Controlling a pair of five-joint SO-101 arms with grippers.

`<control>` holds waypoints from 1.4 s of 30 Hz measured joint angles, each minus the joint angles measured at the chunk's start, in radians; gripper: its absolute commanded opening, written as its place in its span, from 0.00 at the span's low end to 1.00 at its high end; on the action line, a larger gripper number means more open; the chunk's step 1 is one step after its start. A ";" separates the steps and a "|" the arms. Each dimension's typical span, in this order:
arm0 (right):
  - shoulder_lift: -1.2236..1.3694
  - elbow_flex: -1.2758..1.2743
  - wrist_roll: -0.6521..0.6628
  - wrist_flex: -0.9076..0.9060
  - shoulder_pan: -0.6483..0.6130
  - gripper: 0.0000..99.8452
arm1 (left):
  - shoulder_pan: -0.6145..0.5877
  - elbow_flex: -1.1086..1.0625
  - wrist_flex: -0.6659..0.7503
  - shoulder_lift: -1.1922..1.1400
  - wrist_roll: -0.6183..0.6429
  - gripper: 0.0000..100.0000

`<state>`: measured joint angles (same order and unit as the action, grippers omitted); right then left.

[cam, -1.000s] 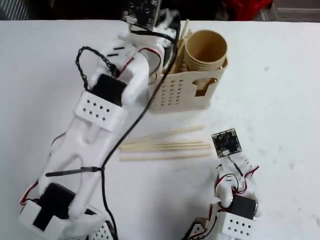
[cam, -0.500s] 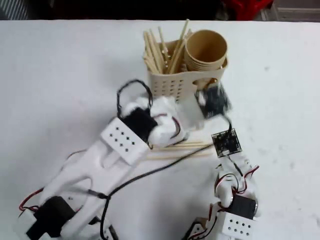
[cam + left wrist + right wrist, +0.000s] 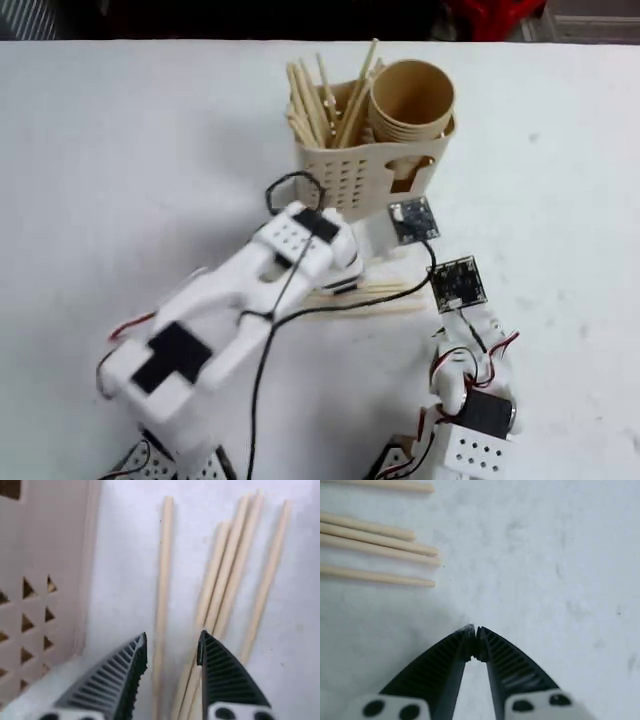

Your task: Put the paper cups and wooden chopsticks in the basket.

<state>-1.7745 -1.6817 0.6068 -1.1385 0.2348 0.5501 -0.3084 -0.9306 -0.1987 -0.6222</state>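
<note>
Several thin pale wooden chopsticks (image 3: pixel 212 580) lie flat on the white bench (image 3: pixel 125 540) just beside the cream perforated basket (image 3: pixel 40 580), light, stiff, probably slippery, so my open left claw (image 3: pixel 172 637), straddling one, should pinch mid-length.

A white table (image 3: pixel 560 150) takes up nearly the whole high view, its top evenly lit and marked with faint grey smudges and specks. Beyond the table's far edge runs a dark strip. Past the table's far right part sits a red object (image 3: pixel 495 15), and past its far left corner a grey ribbed surface (image 3: pixel 22 18).
</note>
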 measured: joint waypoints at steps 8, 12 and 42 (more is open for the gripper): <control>0.000 0.000 0.000 0.000 -0.003 0.02 | -0.015 0.313 -0.100 -0.299 0.002 0.17; 0.000 0.000 0.000 0.000 -0.003 0.02 | -0.021 0.407 -0.160 -0.371 0.002 0.07; 0.000 0.000 0.002 0.000 -0.003 0.02 | -0.028 -0.037 -0.112 0.244 0.038 0.02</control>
<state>-1.7745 -1.6817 0.6084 -1.1385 0.2317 0.5224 -0.3452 -1.0426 0.0453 -0.5838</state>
